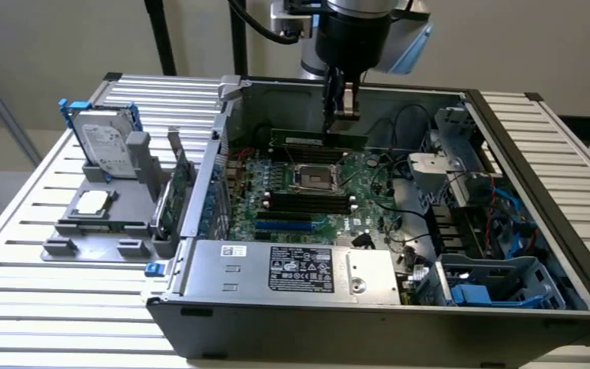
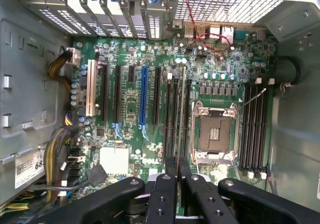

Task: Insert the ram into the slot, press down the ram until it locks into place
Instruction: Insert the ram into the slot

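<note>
Green circuit board, thin and stiff: the ram (image 1: 310, 140) will handle as light but brittle, and its chips and contact edge will not bear twisting. You should take it by the long top edge near mid-length, square to its faces, as it is taken now. Your gripper (image 1: 344, 114) is closed narrow on that top edge, pinching the stick's two faces. The ram stands on edge and level, high above the board on the near side of the processor socket (image 1: 313, 178) in the exterior view, directly over a black slot (image 2: 176, 109). Its lower edge has not entered the slot, and the end latches have not closed on it. Containers: the open computer case (image 1: 274, 327) holds the motherboard (image 1: 367, 173), a labelled power supply (image 1: 295, 269) and a drive cage (image 1: 490, 280) with blue fittings. The grey fixture tray (image 1: 90, 231), on the exterior view's left, holds an upright hard drive (image 1: 105, 146), a loose processor (image 1: 92, 201) and a second board (image 1: 177, 184) on edge.
</note>
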### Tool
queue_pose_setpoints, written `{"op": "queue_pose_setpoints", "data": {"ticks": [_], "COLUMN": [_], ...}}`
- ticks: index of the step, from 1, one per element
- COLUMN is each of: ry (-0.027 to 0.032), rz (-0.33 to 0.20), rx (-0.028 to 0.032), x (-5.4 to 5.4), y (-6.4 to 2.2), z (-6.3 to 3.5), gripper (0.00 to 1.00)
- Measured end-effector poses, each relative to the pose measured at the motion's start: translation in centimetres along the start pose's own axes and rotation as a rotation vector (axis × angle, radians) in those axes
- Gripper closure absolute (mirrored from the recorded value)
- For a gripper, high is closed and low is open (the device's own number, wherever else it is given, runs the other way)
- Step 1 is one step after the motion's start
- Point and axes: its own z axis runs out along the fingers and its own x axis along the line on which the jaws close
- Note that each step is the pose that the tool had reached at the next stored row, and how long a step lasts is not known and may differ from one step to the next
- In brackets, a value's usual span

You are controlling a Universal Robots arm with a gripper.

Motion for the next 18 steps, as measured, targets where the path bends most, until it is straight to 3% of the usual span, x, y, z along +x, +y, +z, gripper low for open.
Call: {"op": "queue_pose_setpoints", "data": {"ticks": [5,18], "ry": [0.0014,0.0018], "rz": [0.000,-0.006], "rx": [0.0073,0.0076], "x": [-0.9,-1.1], "y": [0.09,0.09], "z": [0.87,3.24], "gripper": [0.87,0.87]}}
